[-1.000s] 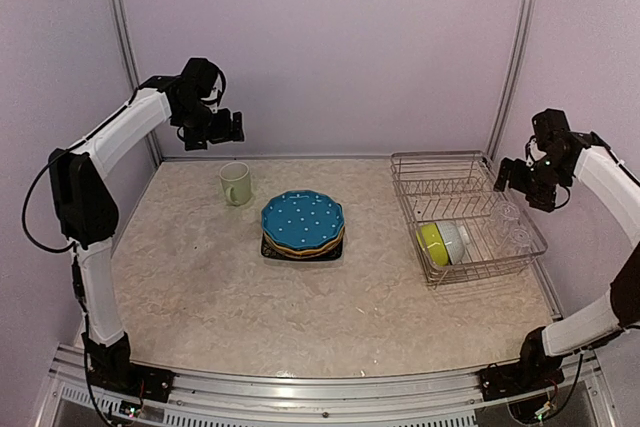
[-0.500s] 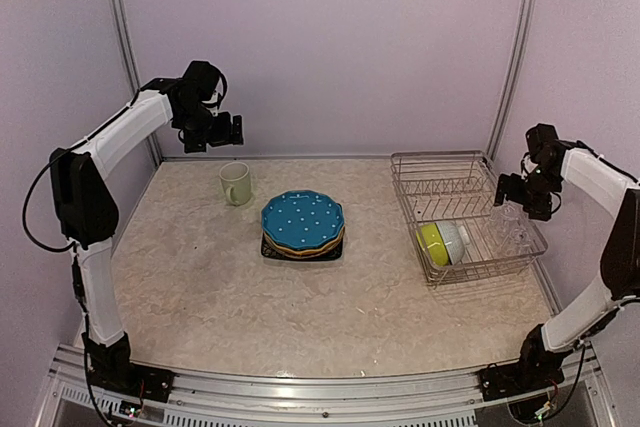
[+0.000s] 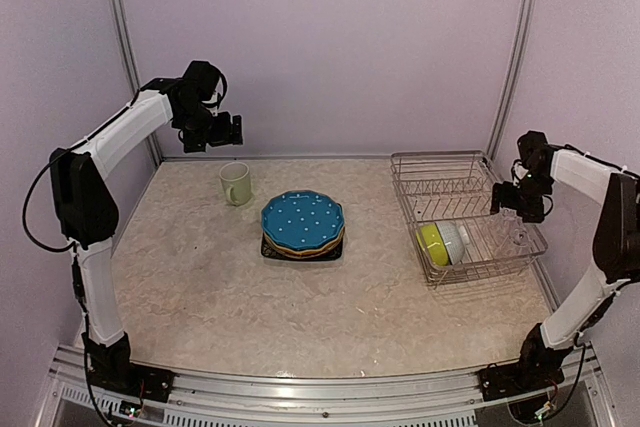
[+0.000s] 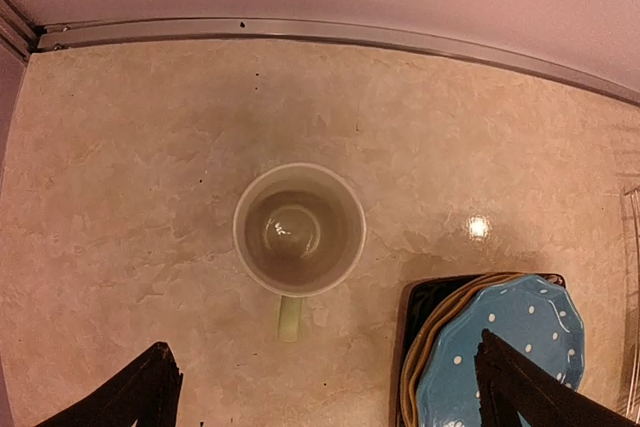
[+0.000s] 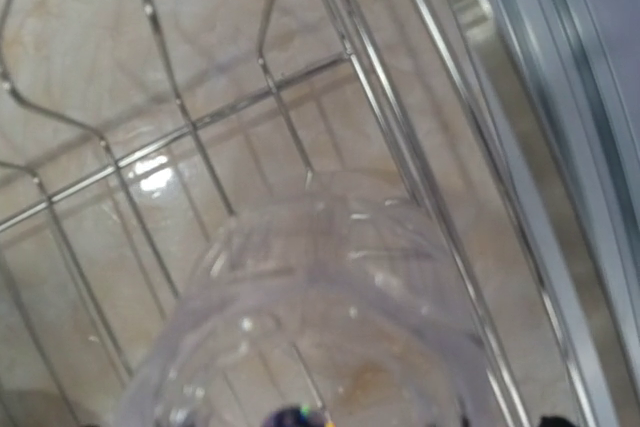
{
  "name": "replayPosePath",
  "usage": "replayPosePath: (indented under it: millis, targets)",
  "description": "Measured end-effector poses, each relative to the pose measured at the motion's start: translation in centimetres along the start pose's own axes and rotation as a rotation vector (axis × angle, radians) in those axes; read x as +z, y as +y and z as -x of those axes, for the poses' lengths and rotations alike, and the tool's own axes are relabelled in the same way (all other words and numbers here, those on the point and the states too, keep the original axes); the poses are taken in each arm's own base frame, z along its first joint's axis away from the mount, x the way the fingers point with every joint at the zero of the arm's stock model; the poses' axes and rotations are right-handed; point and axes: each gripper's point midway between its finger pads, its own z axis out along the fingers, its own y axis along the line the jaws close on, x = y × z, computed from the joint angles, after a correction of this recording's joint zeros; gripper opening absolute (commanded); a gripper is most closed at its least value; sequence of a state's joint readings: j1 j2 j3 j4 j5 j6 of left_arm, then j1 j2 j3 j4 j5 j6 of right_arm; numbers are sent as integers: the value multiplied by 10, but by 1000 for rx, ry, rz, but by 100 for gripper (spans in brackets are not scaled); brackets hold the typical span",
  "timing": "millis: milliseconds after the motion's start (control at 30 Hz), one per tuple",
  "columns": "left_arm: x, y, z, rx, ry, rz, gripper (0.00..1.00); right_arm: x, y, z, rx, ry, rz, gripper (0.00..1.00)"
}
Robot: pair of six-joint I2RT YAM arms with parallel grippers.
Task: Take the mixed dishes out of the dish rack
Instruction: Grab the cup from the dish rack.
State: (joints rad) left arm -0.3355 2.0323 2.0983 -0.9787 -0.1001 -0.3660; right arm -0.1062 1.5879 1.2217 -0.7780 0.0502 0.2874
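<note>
Left end effector hangs high over the far-left corner of the counter, fingers wide apart, nothing between them. Pale green mug stands upright directly beneath it. Blue white-dotted plate tops a stack at mid-counter, with the black square plate at the bottom. Dish rack sits at the right. In its near-left part the lime bowl and white bowl lie on their sides, nested. Right end effector is at the rack's right side, just above a clear glass at the bottom middle of the wrist view. Fingers there are nearly wide open.
</note>
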Motion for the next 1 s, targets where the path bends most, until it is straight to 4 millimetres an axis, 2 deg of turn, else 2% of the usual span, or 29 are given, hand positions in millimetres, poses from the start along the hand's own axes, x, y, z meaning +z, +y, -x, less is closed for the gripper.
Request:
replayPosePath:
  millis: [333, 567, 700, 867, 1000]
  targets:
    - [2, 4, -2, 1, 3, 19, 99, 15, -3, 0, -42, 12, -22, 82]
    - [10, 9, -12, 3, 33, 36, 99, 18, -1, 4, -67, 0, -13, 65]
    - [12, 11, -17, 2, 45, 42, 99, 18, 0, 5, -81, -4, -11, 54]
    - [8, 13, -14, -6, 36, 41, 99, 16, 1, 6, -84, 0, -6, 50]
    - [0, 13, -10, -13, 14, 34, 99, 2, 6, 16, -84, -15, 16, 50]
